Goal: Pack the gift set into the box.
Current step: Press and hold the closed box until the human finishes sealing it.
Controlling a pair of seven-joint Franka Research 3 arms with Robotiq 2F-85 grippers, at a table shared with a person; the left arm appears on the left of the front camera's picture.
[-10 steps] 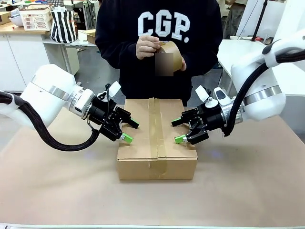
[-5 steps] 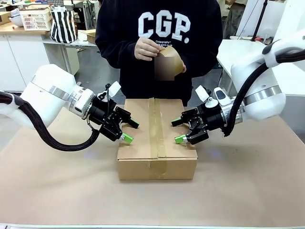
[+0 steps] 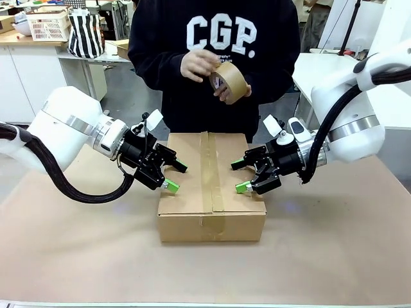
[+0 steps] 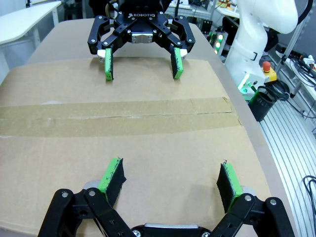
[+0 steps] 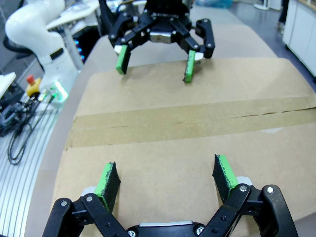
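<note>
Your left end effector (image 3: pixel 174 176) and right end effector (image 3: pixel 239 175) both hang with fingers spread wide and empty, one over each side of the large brown corrugated cardboard box (image 3: pixel 211 204). You see that box closed on the brown table (image 3: pixel 334 256), a strip of brown tape (image 3: pixel 211 173) running along its top seam. Across it, the person's hands (image 3: pixel 200 64) hold a roll of brown packing tape (image 3: pixel 230 81) at chest height.

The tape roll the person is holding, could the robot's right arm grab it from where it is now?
Probably not right away. The tape roll is up in the person's hands, above and beyond the box. The right gripper is low, jaws open on the box top; nothing blocks it.
</note>
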